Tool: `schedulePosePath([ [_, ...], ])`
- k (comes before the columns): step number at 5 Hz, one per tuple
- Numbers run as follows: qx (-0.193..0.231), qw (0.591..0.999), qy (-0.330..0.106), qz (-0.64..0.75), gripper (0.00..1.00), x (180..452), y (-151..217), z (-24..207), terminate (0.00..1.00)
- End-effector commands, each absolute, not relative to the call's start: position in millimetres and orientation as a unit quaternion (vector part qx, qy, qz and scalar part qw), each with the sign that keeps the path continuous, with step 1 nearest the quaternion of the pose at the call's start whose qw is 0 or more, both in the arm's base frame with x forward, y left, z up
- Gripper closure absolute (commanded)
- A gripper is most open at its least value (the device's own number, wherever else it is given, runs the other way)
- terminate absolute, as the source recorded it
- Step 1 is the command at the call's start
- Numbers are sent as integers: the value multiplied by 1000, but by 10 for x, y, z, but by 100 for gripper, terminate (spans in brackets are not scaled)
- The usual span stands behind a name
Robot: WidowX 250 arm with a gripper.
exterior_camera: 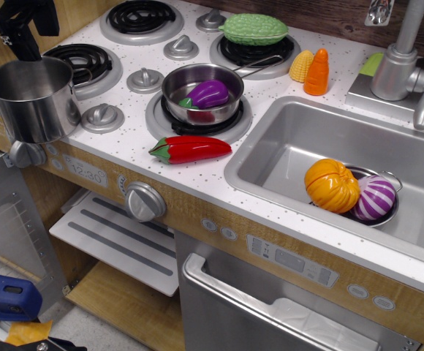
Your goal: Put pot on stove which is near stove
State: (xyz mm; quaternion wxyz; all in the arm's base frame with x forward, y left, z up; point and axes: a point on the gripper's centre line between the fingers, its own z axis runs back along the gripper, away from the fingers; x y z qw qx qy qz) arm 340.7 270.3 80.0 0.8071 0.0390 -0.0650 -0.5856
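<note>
The tall shiny steel pot (31, 102) is at the stove's front-left corner, its base overlapping the counter's edge, beside the front-left coil burner (84, 62). My black gripper (29, 51) comes down from the top left and meets the pot's far rim; its fingertips appear closed on that rim. The stove (120, 146) is white and speckled, with four coil burners and grey knobs.
A shallow steel pan (201, 91) with a purple eggplant sits on the front-right burner. A green vegetable (254, 29) covers the back-right burner. A red pepper (190, 148) lies at the front. Corn (301, 66) and carrot (316, 72) stand by the sink (285, 139).
</note>
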Motion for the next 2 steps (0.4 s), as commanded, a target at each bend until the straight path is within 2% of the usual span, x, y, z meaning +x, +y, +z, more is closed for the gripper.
schedulePosePath([
  [1,39,807,-65,-586,0,3407,2703,800,0],
  [2,28,805,-68,-589,0,3415,2712,753,0],
])
